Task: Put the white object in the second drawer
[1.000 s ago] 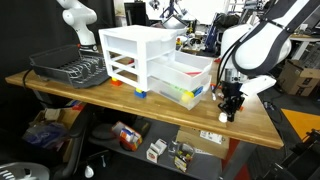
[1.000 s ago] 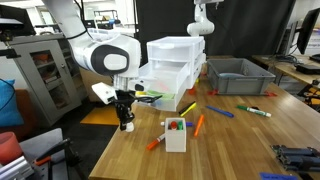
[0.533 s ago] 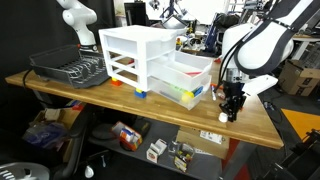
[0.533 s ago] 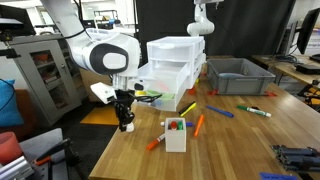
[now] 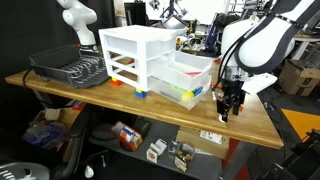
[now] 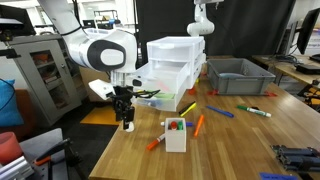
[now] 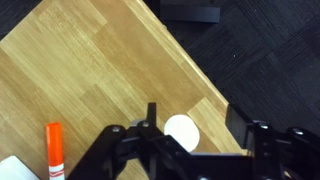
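The white object is a small round lump lying on the wooden table near its corner. In the wrist view it sits between the two fingers, closer to one of them. My gripper stands open around it, jaws apart with a gap on one side. In an exterior view the gripper points straight down, with the white object at its tips. The second drawer is pulled out of the white drawer unit, a short way from the gripper. That drawer also shows from the opposite side.
The lowest drawer is pulled out too and holds coloured things. A white open holder with red and green things in it and several markers lie on the table. An orange marker lies near the gripper. A black dish rack and a grey bin stand beyond the unit.
The jaws have gone from shut to open over the white object. The arm has stayed at the table corner, perhaps a touch higher.
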### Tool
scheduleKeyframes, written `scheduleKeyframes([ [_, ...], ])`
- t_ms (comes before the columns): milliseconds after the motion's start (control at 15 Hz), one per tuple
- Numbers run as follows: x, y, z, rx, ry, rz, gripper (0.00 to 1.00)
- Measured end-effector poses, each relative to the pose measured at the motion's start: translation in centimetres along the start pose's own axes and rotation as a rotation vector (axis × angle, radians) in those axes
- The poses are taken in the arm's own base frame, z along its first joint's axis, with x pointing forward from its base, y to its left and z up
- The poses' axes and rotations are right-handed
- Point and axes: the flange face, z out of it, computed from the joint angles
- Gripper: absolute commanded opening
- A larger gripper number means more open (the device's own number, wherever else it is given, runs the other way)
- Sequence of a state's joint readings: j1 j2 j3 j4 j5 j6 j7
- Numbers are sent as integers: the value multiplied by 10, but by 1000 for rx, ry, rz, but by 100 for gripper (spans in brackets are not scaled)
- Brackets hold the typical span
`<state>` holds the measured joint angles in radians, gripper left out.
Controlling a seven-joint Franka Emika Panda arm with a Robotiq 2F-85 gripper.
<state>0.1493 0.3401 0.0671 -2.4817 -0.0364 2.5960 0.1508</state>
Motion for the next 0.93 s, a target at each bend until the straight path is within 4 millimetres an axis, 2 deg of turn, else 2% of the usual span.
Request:
scheduleKeyframes([
  [400,11,-7,-1,0,13,-11,100],
  [533,16,-7,2,1,9,-12,87],
  [800,24,-8,8,-2,5,-20,53],
  [933,27,-7,10,-5,6,-23,39],
])
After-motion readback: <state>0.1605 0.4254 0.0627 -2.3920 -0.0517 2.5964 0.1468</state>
